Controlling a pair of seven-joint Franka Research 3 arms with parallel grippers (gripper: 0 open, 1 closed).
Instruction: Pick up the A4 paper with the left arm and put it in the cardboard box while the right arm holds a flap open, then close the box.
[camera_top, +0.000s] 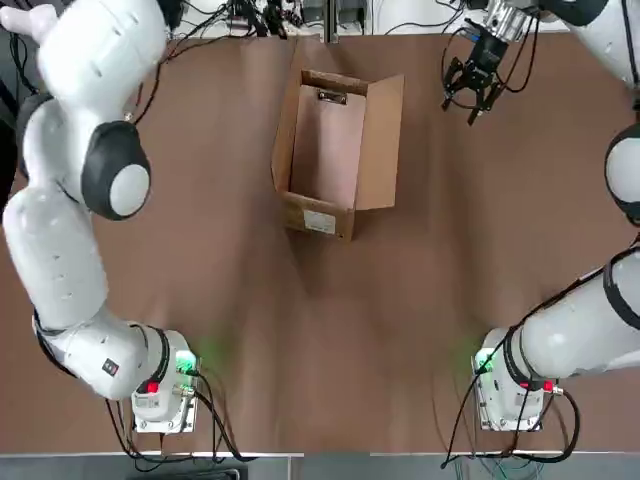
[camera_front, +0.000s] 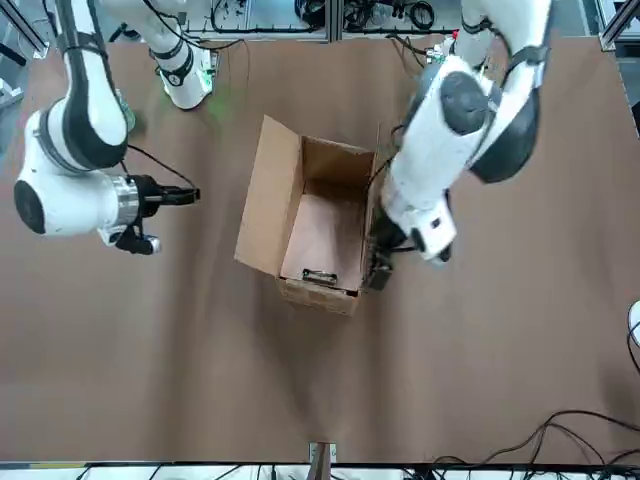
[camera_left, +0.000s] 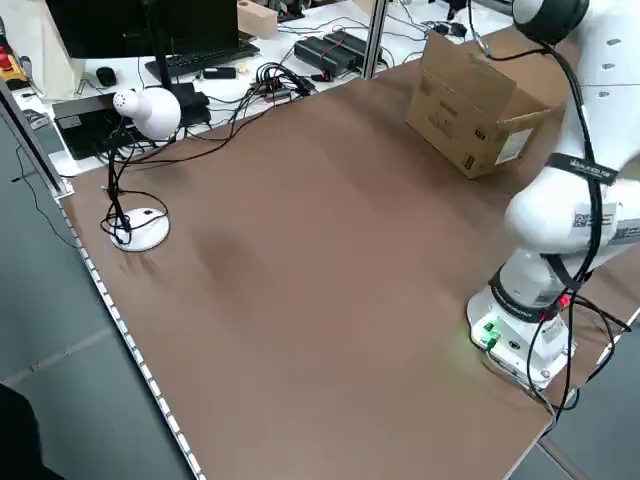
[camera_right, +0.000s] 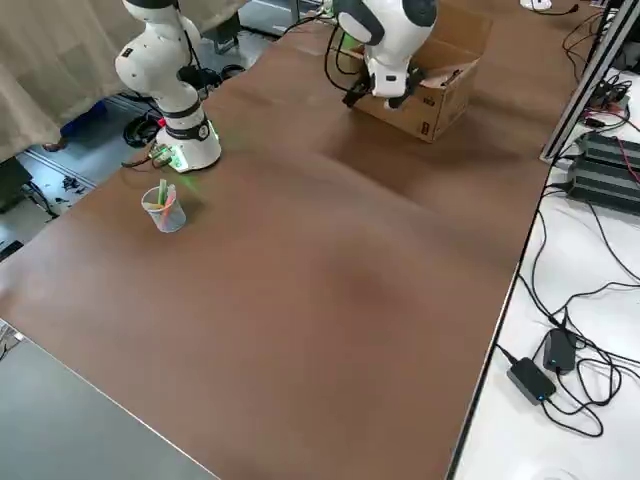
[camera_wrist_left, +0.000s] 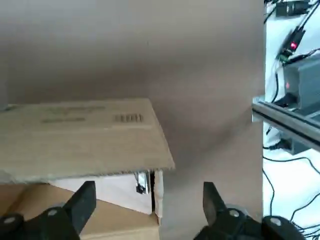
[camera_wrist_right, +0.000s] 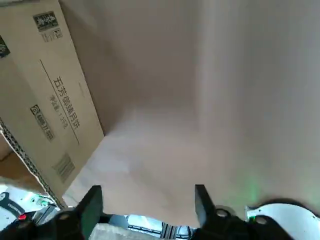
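Observation:
The cardboard box (camera_top: 300, 205) stands at the table's far middle, top open, long flaps raised. The A4 paper (camera_top: 330, 145) lies flat inside it, its metal clip (camera_front: 320, 277) at the end far from the arms' bases. My left gripper (camera_front: 380, 265) hovers by the box's left wall at that far end. In the left wrist view the left gripper (camera_wrist_left: 147, 200) is open with nothing between its fingers, and the clip (camera_wrist_left: 141, 182) shows just beyond. My right gripper (camera_top: 475, 85) is open, off to the right of the right flap (camera_top: 385, 140), not touching it.
The arm bases (camera_top: 160, 395) stand at the near edge. A cup of pens (camera_right: 165, 210) stands by the right base. A white desk lamp (camera_left: 145, 110) stands on the tabletop; cables and electronics lie past the table's edges. Bare brown tabletop (camera_top: 330, 330) lies between the box and the bases.

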